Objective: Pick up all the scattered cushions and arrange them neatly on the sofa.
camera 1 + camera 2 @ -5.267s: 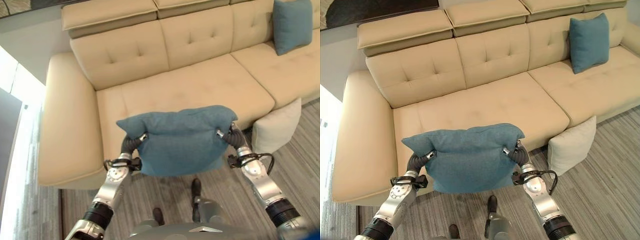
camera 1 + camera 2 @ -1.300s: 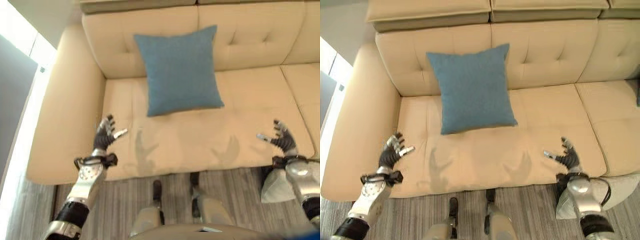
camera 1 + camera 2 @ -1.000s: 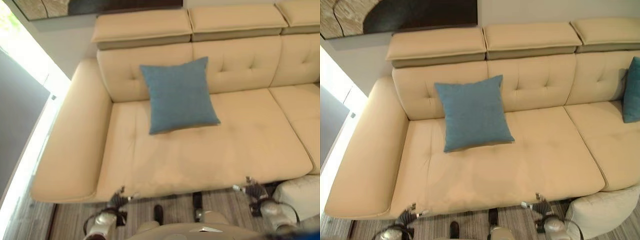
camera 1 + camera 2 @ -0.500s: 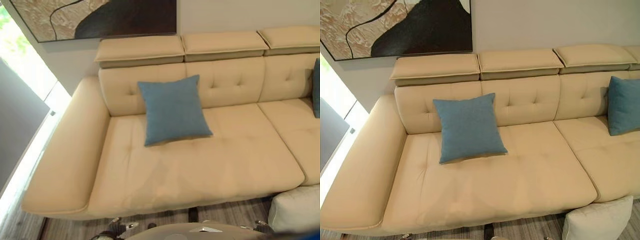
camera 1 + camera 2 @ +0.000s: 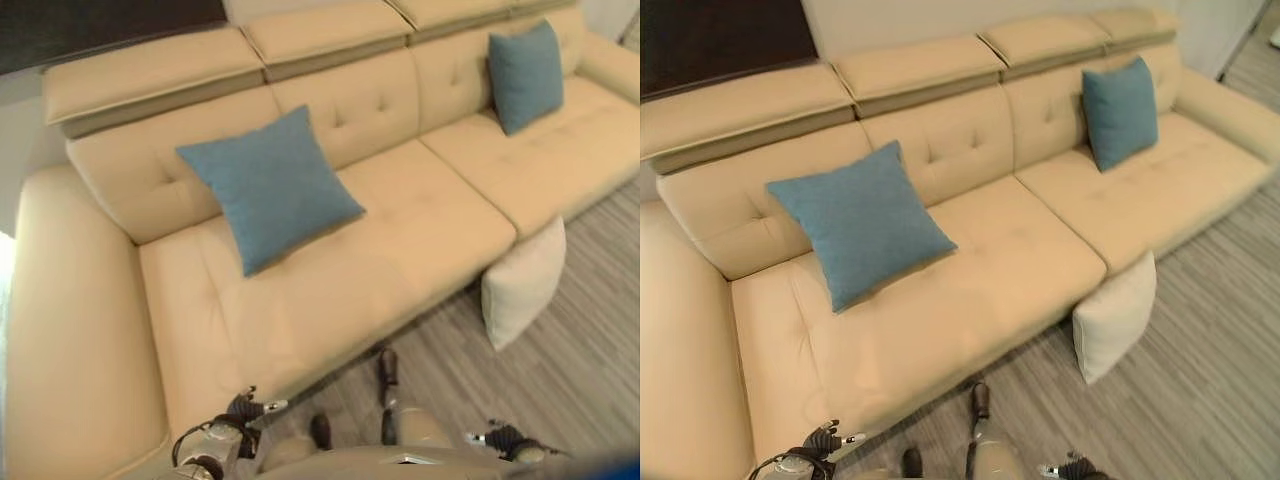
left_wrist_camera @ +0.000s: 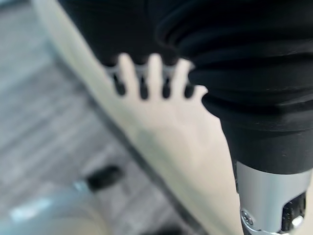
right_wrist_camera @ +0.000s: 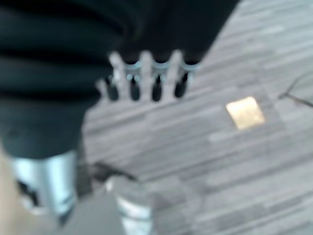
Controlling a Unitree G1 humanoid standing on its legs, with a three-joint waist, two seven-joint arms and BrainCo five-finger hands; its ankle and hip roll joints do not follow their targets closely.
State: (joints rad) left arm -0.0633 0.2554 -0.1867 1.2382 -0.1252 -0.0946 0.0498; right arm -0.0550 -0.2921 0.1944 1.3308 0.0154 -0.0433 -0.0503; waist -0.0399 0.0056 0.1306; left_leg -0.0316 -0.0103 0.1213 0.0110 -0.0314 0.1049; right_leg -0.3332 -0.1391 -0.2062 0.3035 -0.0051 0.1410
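**Blue cushion placed — cream one next**

The blue cushion [image 5: 270,186] I was carrying w/ both hands a few secs ago now leans on the backrest at the left end of the sofa [image 5: 400,250], upright and slightly tilted. A second blue cushion [image 5: 525,74] stands further right on the seat. My head has since swung right, so the cream cushion [image 5: 523,282] is in full view — on the floor, propped against the sofa front, not yet picked up. My left hand [image 5: 243,409] hangs low by the sofa's front edge, fingers straight and holding nothing; right hand [image 5: 505,438] likewise slack and empty over the floor. Prob. next: step right, get that one.
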